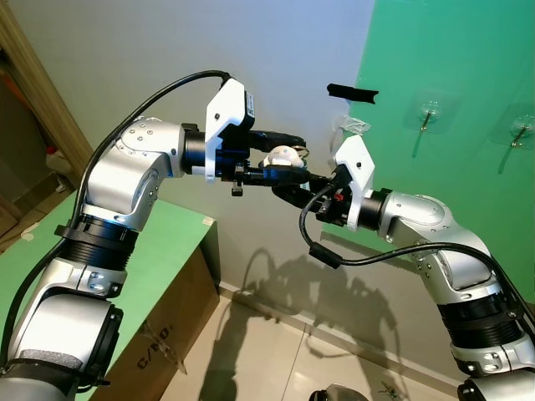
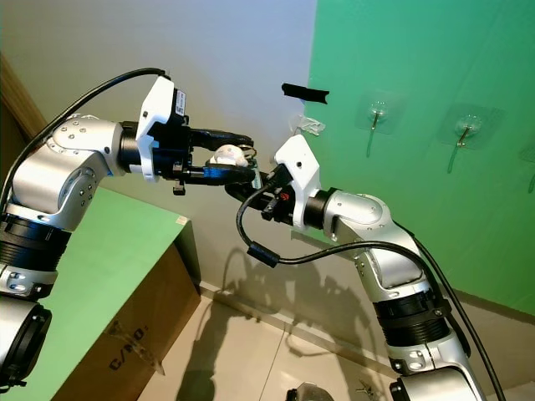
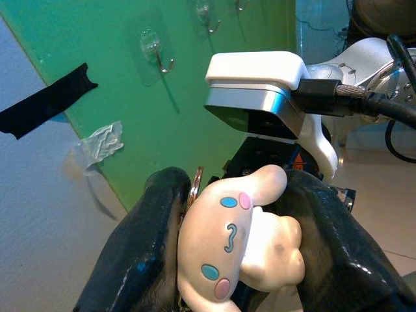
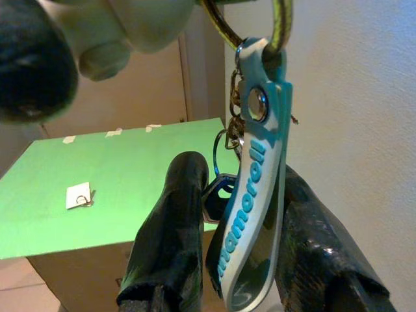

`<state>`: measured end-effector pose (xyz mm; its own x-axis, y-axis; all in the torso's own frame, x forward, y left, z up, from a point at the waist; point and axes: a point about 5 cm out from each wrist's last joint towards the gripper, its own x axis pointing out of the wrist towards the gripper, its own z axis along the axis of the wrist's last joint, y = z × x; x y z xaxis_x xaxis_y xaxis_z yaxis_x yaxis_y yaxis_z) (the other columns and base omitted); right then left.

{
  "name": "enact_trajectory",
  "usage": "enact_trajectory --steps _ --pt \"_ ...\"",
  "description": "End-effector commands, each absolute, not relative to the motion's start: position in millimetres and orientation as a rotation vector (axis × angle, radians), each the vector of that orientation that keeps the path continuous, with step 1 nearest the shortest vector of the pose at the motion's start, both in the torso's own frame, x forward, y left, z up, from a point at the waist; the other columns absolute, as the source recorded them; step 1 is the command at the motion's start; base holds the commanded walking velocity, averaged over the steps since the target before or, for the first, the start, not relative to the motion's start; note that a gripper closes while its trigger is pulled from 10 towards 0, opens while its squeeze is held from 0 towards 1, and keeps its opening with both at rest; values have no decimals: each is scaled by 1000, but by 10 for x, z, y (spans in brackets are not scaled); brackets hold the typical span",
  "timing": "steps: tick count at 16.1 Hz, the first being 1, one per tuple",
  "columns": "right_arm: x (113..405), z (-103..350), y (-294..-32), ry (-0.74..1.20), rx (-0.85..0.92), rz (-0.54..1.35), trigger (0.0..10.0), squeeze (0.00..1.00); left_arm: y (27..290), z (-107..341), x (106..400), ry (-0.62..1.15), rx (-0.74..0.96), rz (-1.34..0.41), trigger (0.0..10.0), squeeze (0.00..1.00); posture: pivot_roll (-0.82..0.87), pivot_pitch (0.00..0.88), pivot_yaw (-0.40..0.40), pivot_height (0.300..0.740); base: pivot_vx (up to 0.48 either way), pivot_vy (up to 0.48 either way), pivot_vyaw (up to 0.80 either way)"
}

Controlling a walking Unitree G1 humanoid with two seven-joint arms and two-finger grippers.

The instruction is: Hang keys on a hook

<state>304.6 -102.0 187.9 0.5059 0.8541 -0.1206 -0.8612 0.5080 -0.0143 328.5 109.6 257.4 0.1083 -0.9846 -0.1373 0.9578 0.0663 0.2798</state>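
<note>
Left gripper (image 3: 237, 253) clamped on the white moulded charm (image 3: 237, 244) of the keys (image 4: 250, 214), held high between both arms. Right gripper (image 4: 234, 260) meets it tip to tip, fingers (image 4: 172, 240) straddling the hanging teal strap (image 4: 253, 195); whether they pinch it, cannot tell. Strap's long axis hangs downward from the key ring (image 4: 250, 29). Nearest hook (image 1: 426, 117) on the green panel (image 1: 451, 50) lies beyond the right arm, so that arm looks better placed to hang.

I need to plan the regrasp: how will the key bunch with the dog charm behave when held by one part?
Likely floppy: the blue strap and key dangle from a ring. The smooth moulded dog charm, pinched by the left gripper, probably keeps its shape. The right gripper straddles the strap.
</note>
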Motion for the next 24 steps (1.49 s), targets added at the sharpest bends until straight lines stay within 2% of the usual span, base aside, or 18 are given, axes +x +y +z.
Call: enact_trajectory --steps 1,7,10,11,15,20,21,23,24 --pt "3051 1999 -998 54 -68 1044 0 0 1097 2684 3278 -140 342 -1463 10000 0 -124 0 48 722 0 0 0" --pt "3030 2010 -980 48 -40 1068 0 0 1104 2683 3292 -144 345 -1436 10000 0 -123 0 46 722 0 0 0" --pt "3023 2002 -974 51 -33 1067 0 0 1110 2613 3346 -138 405 -1354 10000 0 -124 0 45 722 0 0 0" --pt "3017 1997 -971 53 -27 1066 0 0 1106 2593 3354 -129 399 -1346 10000 1000 -123 0 43 722 0 0 0" --pt "3012 1994 -960 55 -26 1068 0 0 1106 2592 3355 -130 389 -1346 10000 1000 -121 0 42 722 0 0 0" --pt "3002 1941 -973 70 -49 1061 0 0 1210 2678 3473 -157 360 -1223 10000 1000 -115 0 44 722 0 0 0" --pt "3003 1883 -1013 83 -145 1043 0 0 1260 2676 3510 -153 352 -1174 10000 1000 -115 0 42 722 0 0 0" --pt "3120 1774 -1259 64 -593 908 0 0 1334 2594 3492 -133 323 -1140 10000 1000 -118 0 39 722 0 0 0" --pt "3167 1785 -1358 48 -698 862 0 0 1356 2532 3475 -118 309 -1125 10000 1000 -118 0 34 722 0 0 0"
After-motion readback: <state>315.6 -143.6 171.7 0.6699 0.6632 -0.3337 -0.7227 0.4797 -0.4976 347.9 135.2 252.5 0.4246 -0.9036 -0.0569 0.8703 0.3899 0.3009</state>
